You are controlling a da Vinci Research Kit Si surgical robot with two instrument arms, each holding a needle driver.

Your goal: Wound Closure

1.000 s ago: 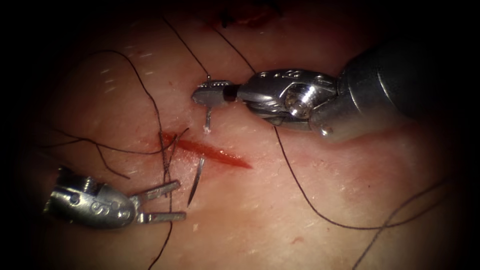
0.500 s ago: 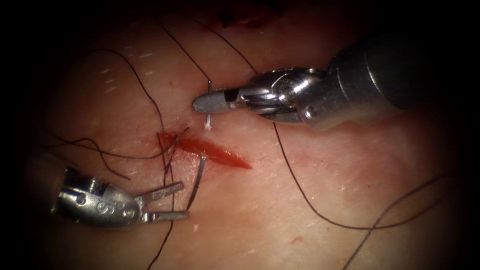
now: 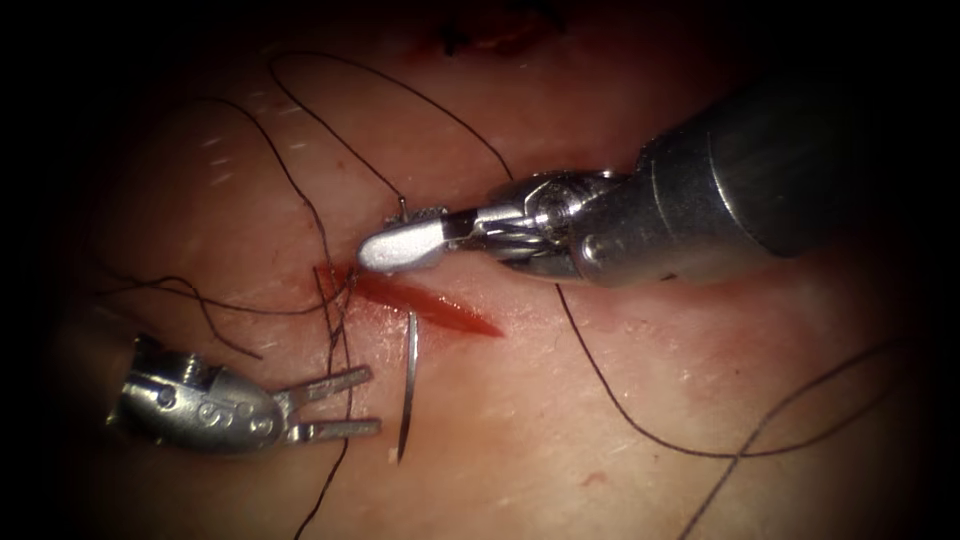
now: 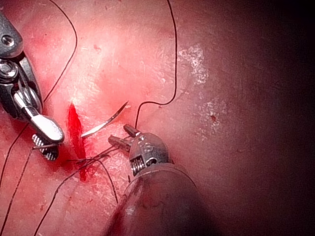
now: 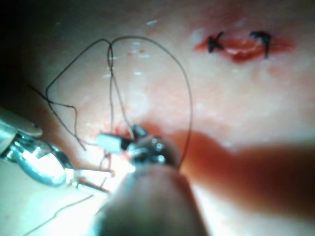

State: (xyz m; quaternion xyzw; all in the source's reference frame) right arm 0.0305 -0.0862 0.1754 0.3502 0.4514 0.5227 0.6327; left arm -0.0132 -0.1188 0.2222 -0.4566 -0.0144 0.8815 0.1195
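Observation:
The cut (image 3: 440, 310) runs slantwise across the tissue (image 3: 560, 440), red fluid along it. The curved needle (image 3: 408, 385) is in the tissue. Its pointed half stands out on the cut's near left side, and its tail (image 3: 402, 206) sticks up on the far side. My right tool (image 3: 385, 232) sits at that tail with its jaws apart, holding nothing, as the left wrist view shows (image 4: 47, 141). My left tool (image 3: 366, 400) lies left of the needle's free part, jaws open and empty. Black thread (image 3: 340, 330) crosses between them.
Thread (image 3: 640, 430) loops from the needle's tail over the far tissue and trails right under the right shaft (image 3: 720, 200). Cut ends spread from a knot at the cut's left end (image 3: 335, 285). A second, stitched wound (image 5: 241, 44) lies farther back.
The right tool turned its wrist and came down toward the cut. More of the needle has come out on the near side. The right jaws have opened; the left tool barely moved.

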